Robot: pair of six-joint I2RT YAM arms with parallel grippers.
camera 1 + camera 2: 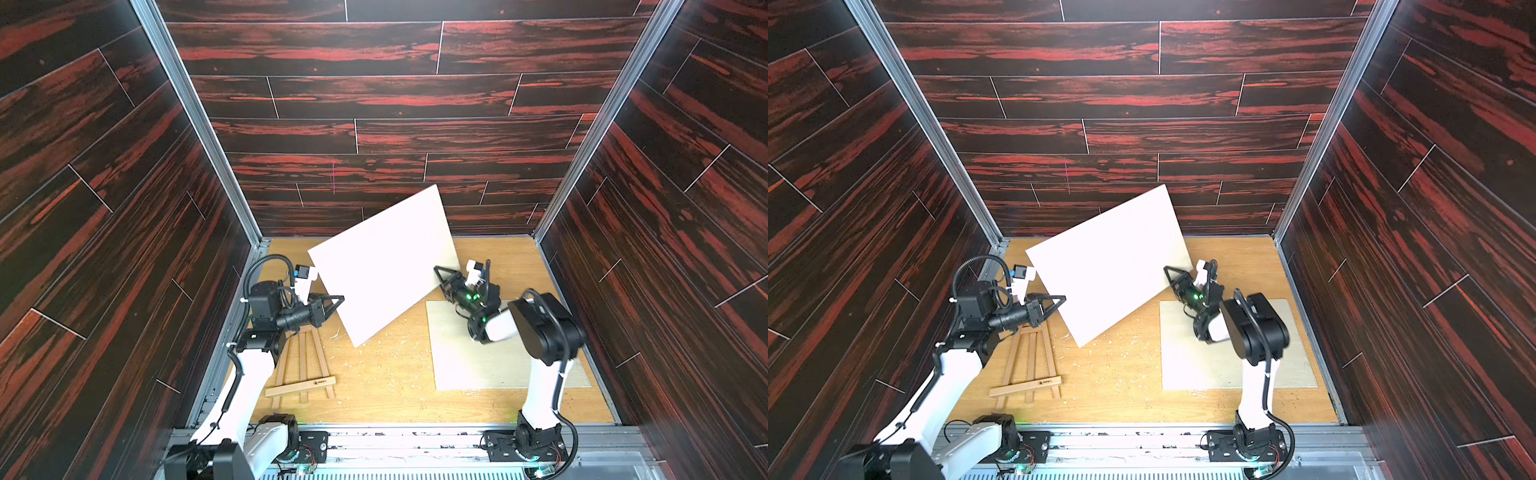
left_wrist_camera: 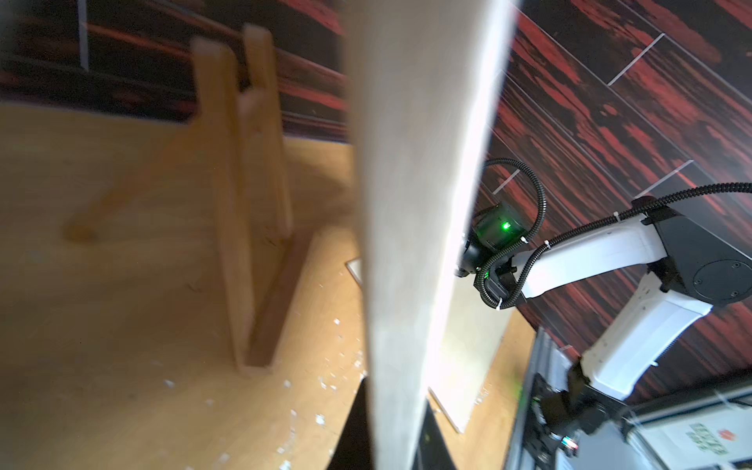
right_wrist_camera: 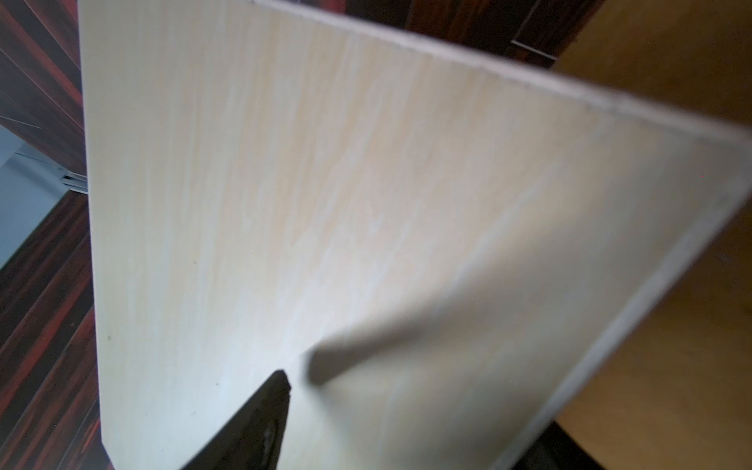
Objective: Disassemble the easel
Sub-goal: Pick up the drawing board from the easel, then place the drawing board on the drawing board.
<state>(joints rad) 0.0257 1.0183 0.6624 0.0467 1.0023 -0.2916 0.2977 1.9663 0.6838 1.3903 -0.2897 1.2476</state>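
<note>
The wooden easel point(image 1: 303, 370) point(image 1: 1030, 365) lies flat on the table near the left arm's base, and the left wrist view does not show it. Its white board point(image 1: 382, 257) point(image 1: 1104, 257) hangs tilted in the air above the table's middle, apart from the frame. My left gripper point(image 1: 338, 303) point(image 2: 392, 407) is shut on the board's left edge, seen edge-on in the left wrist view point(image 2: 407, 203). My right gripper point(image 1: 438, 277) stands open at the board's right edge. One black finger point(image 3: 268, 419) lies over the board's face point(image 3: 325, 203); the other is mostly hidden past the edge.
A second pale panel point(image 1: 478, 353) point(image 1: 1204, 353) lies flat on the table under the right arm. Small white chips point(image 1: 390, 340) are scattered over the wooden table point(image 1: 374, 395). Dark red-streaked walls close in the back and both sides.
</note>
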